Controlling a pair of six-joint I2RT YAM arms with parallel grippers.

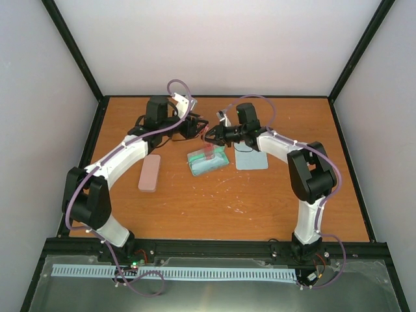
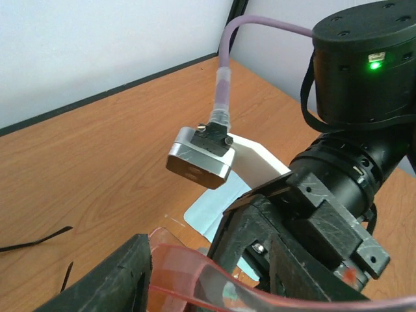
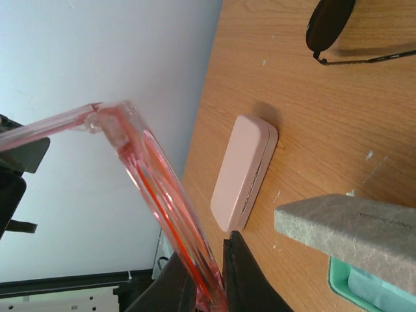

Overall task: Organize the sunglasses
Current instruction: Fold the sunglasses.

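Right wrist view: the right gripper (image 3: pixel 208 286) is pressed together on the front of the pink glasses (image 3: pixel 153 175). The front rises away from its fingers to the hinge, where one temple turns off toward the left gripper (image 3: pixel 16 162), which sits at the temple's tip. That gripper does not clamp the temple. The sunglasses (image 3: pixel 330 25) lie flat on the table (image 3: pixel 305 110), well beyond the right gripper and past the pink case (image 3: pixel 244 172). One thin arm stretches out from the dark lens. Close under the right gripper is the open case (image 3: pixel 351 227), grey outside and teal inside.

Left wrist view: both left fingers show, with the pink frame just beside them and running across to the right gripper's body. The left gripper stands about half open. Thin dark arms of the sunglasses lie on the table off to one side of this gripper, apart from it.

Top view: both grippers meet above the open case with the pink glasses between them. The sunglasses are mostly hidden beside the left wrist.

The sunglasses appear to lie on the left gripper's side, so the left arm is likely the nearer one for them. The pink glasses probably go down first, their long axis turned along the case beneath the right gripper.
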